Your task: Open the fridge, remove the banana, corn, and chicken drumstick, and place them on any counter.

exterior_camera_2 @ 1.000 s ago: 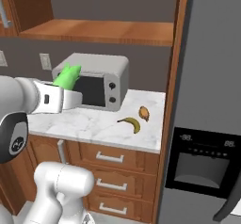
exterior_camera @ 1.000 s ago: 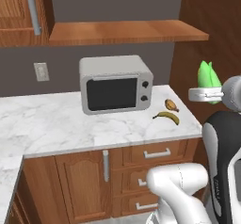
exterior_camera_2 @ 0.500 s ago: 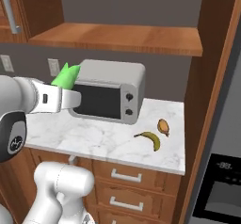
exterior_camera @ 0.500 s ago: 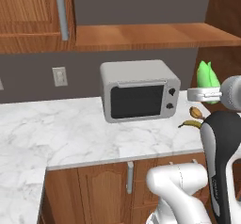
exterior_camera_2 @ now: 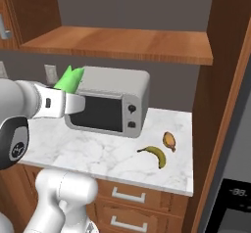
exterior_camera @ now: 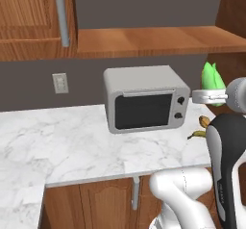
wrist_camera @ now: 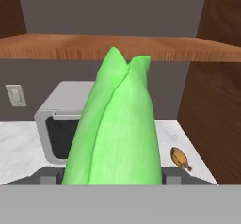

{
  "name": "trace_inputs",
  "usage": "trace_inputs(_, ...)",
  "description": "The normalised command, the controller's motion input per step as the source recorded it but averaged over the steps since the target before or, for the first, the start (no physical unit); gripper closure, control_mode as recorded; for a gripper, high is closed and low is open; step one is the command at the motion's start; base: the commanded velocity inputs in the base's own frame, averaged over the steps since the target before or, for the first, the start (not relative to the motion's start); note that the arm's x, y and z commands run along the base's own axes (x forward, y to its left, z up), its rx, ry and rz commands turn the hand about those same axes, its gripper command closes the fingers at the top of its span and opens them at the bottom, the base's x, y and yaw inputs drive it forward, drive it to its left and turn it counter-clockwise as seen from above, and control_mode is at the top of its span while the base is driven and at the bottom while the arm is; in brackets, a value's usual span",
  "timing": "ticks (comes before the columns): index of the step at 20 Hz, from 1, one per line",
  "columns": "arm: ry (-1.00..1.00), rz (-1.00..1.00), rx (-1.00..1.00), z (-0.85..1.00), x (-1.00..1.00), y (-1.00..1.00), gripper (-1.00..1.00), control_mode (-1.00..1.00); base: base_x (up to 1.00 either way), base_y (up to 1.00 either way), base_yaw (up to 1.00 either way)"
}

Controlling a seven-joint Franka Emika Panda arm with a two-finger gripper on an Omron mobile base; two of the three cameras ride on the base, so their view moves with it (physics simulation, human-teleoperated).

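corn (wrist_camera: 115, 124) still clamped in end effector (exterior_camera_2: 73, 102), views shifted leftward, microwave (exterior_camera: 144, 98) now central

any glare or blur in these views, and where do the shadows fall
Left base view: even, flat rendered light, no glare on the microwave door; soft shade under the wooden shelf. Right base view: sharp throughout; the banana and chicken drumstick cast only faint shadows on the counter. Hand view: the corn looms large, close to the lens, yet stays crisp.
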Motion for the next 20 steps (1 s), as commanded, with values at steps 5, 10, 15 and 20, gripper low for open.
trace_inputs(5, 0.0, 0.0, 0.0, 0.0, 0.0, 0.0, 1.0, 1.0, 0.51, 0.02, 0.0)
trace_inputs(10, 0.0, 0.0, 0.0, 0.0, 0.0, 0.0, 1.0, 1.0, 0.14, 0.03, 0.0)
trace_inputs(15, 0.0, 0.0, 0.0, 0.0, 0.0, 0.0, 1.0, 1.0, 0.0, 0.0, 0.0)
trace_inputs(20, 0.07, -0.01, 0.0, -0.03, 0.0, 0.0, 1.0, -1.0, 0.0, 0.0, 0.0)
